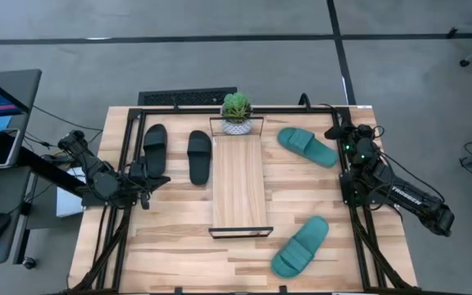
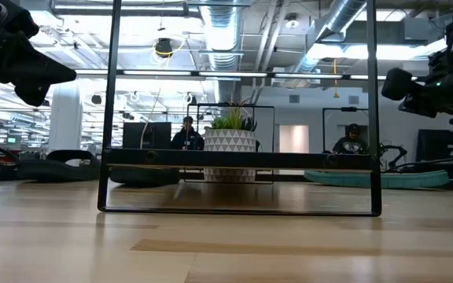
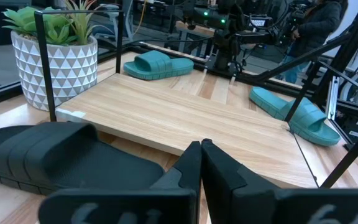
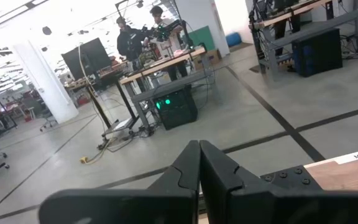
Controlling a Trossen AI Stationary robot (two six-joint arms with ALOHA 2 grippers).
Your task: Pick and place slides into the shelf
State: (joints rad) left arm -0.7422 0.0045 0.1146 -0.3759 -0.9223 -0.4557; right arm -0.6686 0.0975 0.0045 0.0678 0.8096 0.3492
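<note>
While both tools sit closed and empty, the left tool [image 1: 143, 197] hovers just beside the nearest black slide [image 1: 154, 148]. Second black slide [image 1: 199, 156] lies left of the shelf [image 1: 238, 184]; two teal slides [image 1: 307, 146] [image 1: 300, 246] lie right. Right tool [image 1: 339, 132] waits at the tabletop's [image 1: 179, 238] far-right edge.

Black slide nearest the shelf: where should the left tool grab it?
Take the black slide across its wide strap, coming straight down. It lies flat, sole down, lengthwise beside the shelf, so the raised strap is the easiest part to pinch. The left tool is shut now.
</note>
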